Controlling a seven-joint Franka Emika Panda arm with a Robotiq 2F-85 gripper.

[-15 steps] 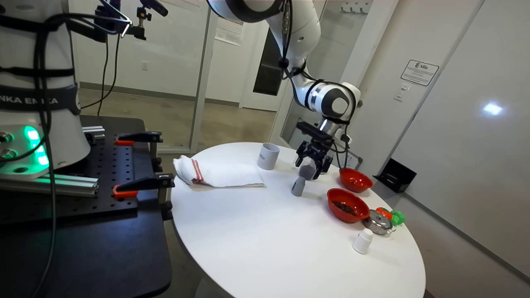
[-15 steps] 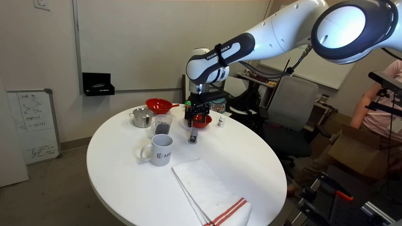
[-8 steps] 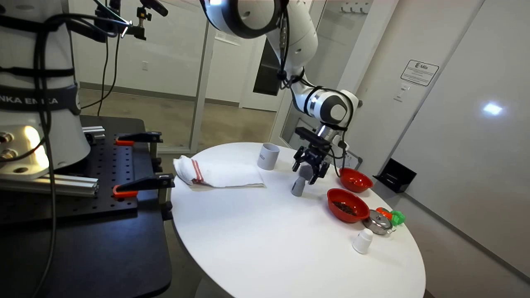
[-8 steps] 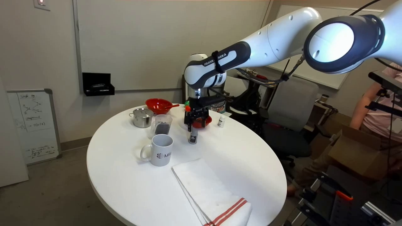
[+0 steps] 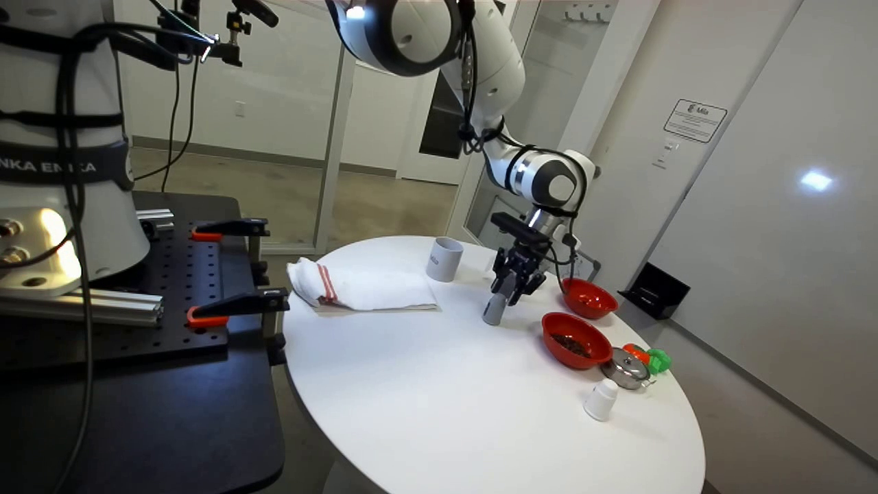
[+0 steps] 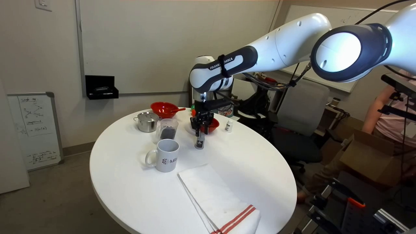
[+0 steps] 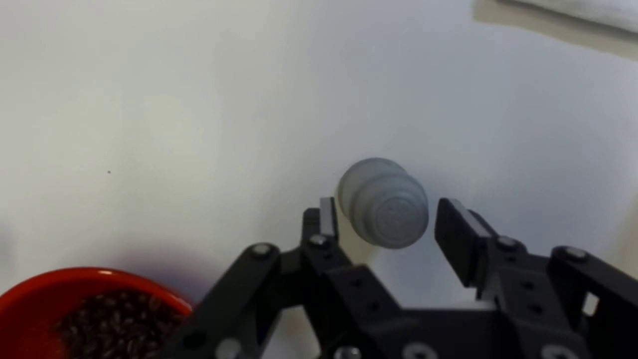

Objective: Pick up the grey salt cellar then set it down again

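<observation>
Standing upright on the tabletop (image 5: 425,391), the grey salt cellar (image 7: 391,214) has the pincer (image 7: 387,214) spread about its top, a slim gap showing on each side in the wrist view, so nothing is pinched yet. Looks like the grasp is the step in hand! The smart play: keep the cellar centred between the fingers (image 7: 329,219), sink a touch if that gets more of the body between them, then squeeze in evenly. A lopsided nudge could well tip something this narrow. Once gripped, straight up, gently down, and let go only when the base sits flat.

To the count! One cellar. A red bowl (image 5: 584,331) with brown bits (image 7: 119,324) inside, plus a second red bowl (image 6: 164,112): that's two. One mug (image 6: 167,156), one folded towel (image 6: 217,196), one clear cup (image 6: 170,123) with something dark inside, one small white shaker (image 5: 600,401). In an exterior view, one metal pot (image 6: 148,123); a low metal piece (image 5: 624,368) shows in an exterior view too, and I can't tell whether they're the same piece. One orange thing (image 5: 636,353), one green thing (image 5: 659,361), right beside each other.
</observation>
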